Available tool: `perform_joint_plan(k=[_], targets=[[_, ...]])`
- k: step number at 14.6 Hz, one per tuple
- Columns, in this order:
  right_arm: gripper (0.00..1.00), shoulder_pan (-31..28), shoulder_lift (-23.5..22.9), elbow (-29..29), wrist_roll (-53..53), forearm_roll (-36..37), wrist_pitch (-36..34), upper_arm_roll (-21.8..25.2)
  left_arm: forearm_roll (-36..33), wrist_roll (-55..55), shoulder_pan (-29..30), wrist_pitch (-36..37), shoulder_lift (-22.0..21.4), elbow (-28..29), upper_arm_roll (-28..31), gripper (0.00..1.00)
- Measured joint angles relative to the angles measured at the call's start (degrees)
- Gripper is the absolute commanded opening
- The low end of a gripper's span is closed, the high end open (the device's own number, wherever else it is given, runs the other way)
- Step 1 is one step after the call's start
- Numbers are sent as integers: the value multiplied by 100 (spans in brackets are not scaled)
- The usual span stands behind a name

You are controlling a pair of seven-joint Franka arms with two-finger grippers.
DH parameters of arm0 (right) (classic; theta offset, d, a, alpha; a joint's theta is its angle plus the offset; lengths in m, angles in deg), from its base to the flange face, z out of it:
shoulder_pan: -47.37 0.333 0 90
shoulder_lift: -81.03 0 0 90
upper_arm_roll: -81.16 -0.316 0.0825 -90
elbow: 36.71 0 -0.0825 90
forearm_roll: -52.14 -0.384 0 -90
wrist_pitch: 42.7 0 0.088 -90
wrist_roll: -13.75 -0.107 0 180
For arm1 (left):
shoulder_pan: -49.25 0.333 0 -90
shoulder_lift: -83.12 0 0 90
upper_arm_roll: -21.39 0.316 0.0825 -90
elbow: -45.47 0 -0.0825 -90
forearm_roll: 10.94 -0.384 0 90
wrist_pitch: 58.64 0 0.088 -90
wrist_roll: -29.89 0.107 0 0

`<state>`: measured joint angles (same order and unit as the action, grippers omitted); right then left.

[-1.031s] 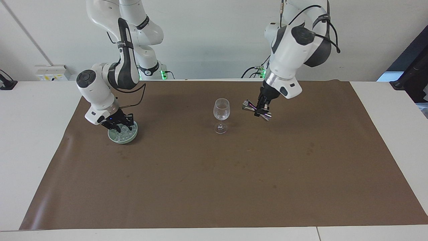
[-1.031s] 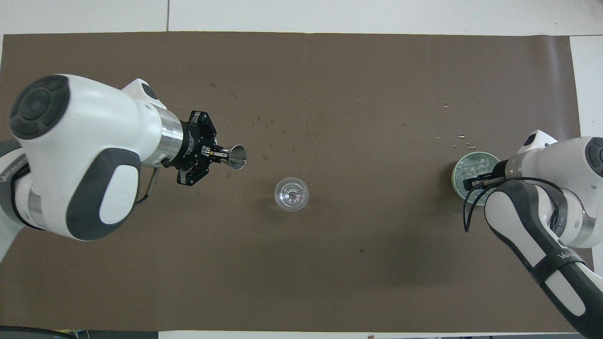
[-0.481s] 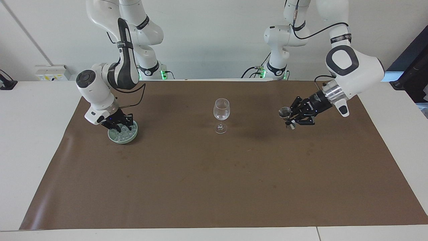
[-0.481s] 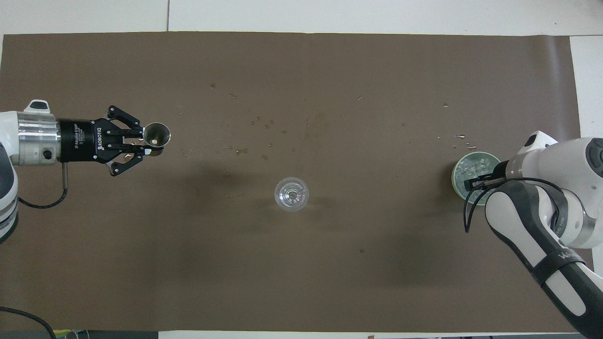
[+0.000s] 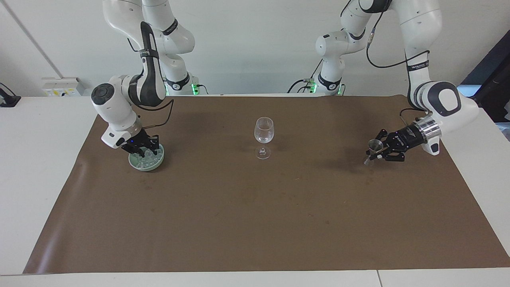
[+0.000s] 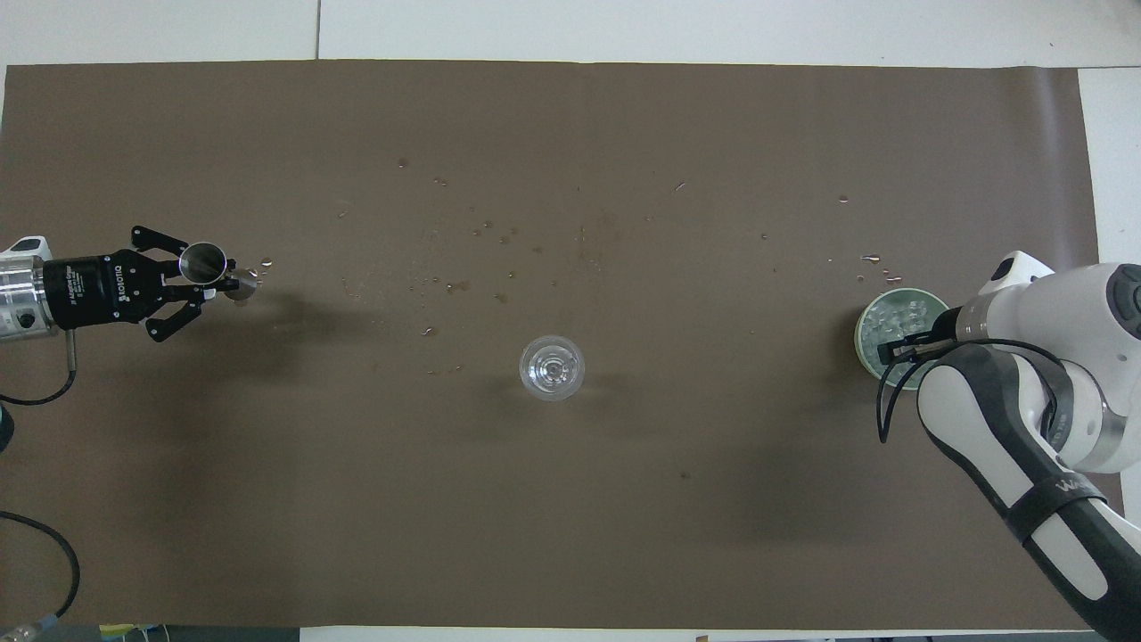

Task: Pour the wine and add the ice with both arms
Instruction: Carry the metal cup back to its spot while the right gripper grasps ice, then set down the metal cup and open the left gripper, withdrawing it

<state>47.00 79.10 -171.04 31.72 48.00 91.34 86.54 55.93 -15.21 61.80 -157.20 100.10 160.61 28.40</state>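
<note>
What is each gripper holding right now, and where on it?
Left gripper holds the metal jigger at its narrow waist. Right gripper is down in the ice in the green dish; whether it grips a cube cannot be told.

A brown mat (image 5: 255, 207) (image 6: 570, 499) covers most of the white tabletop (image 5: 36, 167) (image 6: 713, 27). Small droplets (image 6: 499, 236) speckle the mat's middle. A white socket box (image 5: 61, 86) sits against the wall (image 5: 247, 44) by the tabletop's edge.

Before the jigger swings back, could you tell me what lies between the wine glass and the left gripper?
Only bare brown mat with a few droplets separates the wine glass from the left gripper, as the overhead view shows.
</note>
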Motion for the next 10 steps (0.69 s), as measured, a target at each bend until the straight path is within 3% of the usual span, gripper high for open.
perform_joint_plan(k=[4, 10], targets=[[44, -3, 3, -26, 0, 0, 0, 9, 449, 396, 423, 312, 597, -97, -7, 0], [41, -3, 4, -31, 0, 0, 1, 11, 752, 472, 527, 312, 848, -29, -9, 0]])
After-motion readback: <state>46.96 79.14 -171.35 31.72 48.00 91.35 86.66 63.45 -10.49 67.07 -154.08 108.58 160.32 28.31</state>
